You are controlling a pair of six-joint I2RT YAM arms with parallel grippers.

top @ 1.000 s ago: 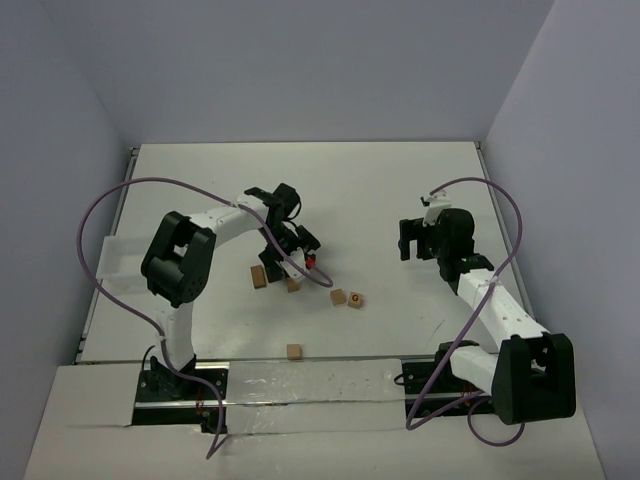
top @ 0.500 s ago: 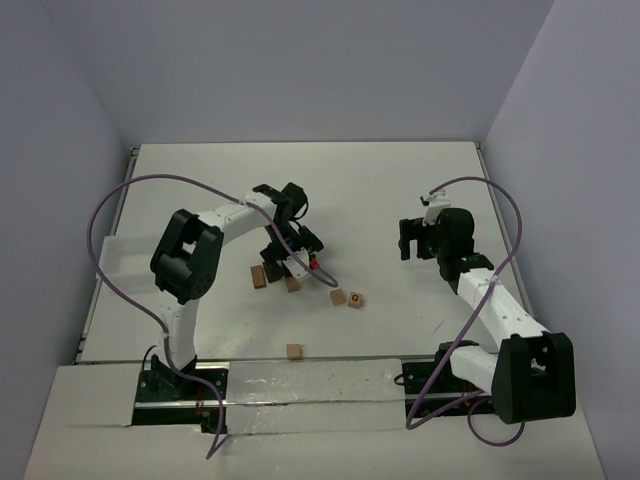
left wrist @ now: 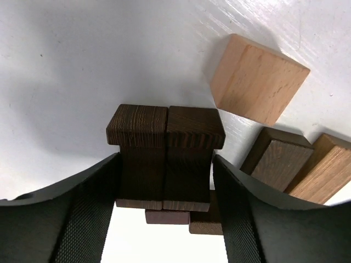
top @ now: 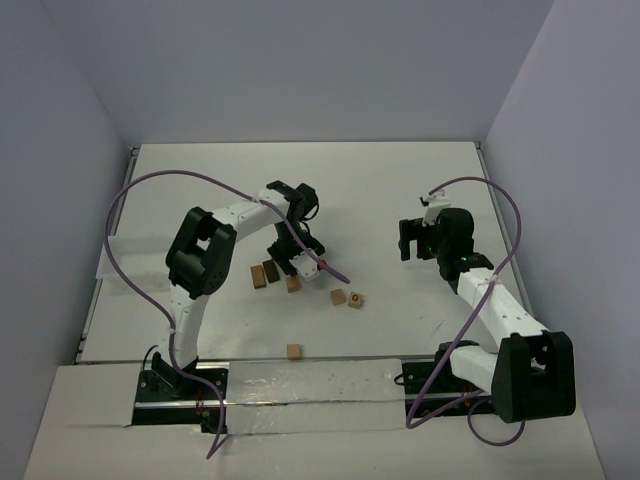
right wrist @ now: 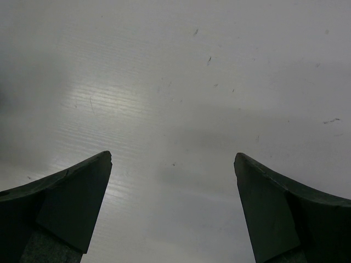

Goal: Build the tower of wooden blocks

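Note:
Two dark brown blocks (left wrist: pixel 164 129) stand side by side between the fingers of my left gripper (left wrist: pixel 164 181), whose jaws press against the pair's outer sides. More dark blocks (left wrist: pixel 186 219) lie under them. A light tan block (left wrist: pixel 258 79) and two brown blocks (left wrist: pixel 279 159) lie just to the right. From above, my left gripper (top: pixel 290 258) points down into this cluster (top: pixel 270 272). Loose tan blocks (top: pixel 338 297), one printed (top: pixel 355 300), lie right of it. My right gripper (top: pixel 404 240) is open over bare table, with nothing between its fingers (right wrist: pixel 82 192).
A single tan block (top: pixel 293 351) lies near the front edge between the arm bases. A white tray (top: pixel 108 258) sits at the table's left edge. A purple cable (top: pixel 140 190) loops over the left arm, and walls close in the table on three sides.
My left gripper has stayed over the block cluster, and its jaws are closing on the two dark blocks. The right arm has not moved.

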